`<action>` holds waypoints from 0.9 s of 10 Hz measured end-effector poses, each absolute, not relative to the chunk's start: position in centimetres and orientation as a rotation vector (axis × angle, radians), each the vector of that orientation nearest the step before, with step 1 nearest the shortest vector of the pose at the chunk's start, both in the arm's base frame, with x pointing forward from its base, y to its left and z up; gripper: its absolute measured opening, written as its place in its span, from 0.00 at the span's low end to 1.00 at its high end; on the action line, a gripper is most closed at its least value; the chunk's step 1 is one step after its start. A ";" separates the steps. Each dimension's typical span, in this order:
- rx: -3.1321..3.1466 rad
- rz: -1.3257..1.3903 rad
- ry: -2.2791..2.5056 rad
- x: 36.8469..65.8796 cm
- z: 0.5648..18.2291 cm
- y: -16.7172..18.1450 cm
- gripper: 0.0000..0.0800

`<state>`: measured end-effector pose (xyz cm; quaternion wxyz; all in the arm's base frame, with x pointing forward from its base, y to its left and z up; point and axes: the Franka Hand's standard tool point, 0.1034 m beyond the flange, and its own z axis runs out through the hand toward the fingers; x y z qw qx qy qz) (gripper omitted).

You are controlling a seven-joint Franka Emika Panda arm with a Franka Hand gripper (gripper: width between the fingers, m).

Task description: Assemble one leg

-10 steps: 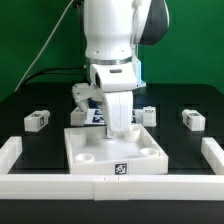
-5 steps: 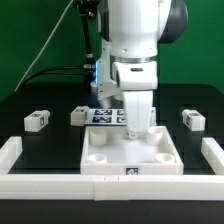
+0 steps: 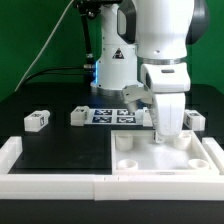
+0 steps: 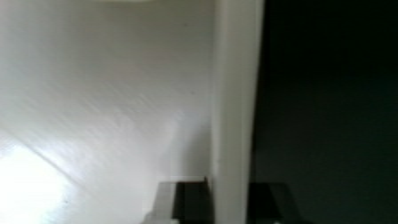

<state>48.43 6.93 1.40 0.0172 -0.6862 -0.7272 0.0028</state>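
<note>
White plate (image 3: 160,158): its rear wall sits clamped in the gripper (image 3: 170,133); a leg (image 3: 194,120) stands just behind on the exterior view's right; the marker board (image 3: 110,115), second leg (image 3: 78,116) and third leg (image 3: 38,121) lie leftward; the plate lies against the front rail (image 3: 60,182); bare black table (image 3: 60,150) opens on its left.

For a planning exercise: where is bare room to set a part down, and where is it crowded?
Free: the black tabletop between a small white tagged leg, the white front wall and the large white square plate. Crowded: around the gripper at that plate.
</note>
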 end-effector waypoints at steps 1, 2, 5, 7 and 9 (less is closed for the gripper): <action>-2.125 0.006 -2.265 48.4 1.4 7.2 0.08; -2.124 0.004 -2.265 48.6 1.3 7.4 0.08; -2.128 0.005 -2.261 48.6 1.2 7.3 0.17; -2.129 0.005 -2.260 48.6 1.2 7.2 0.53; -2.130 0.005 -2.259 48.6 1.2 7.2 0.74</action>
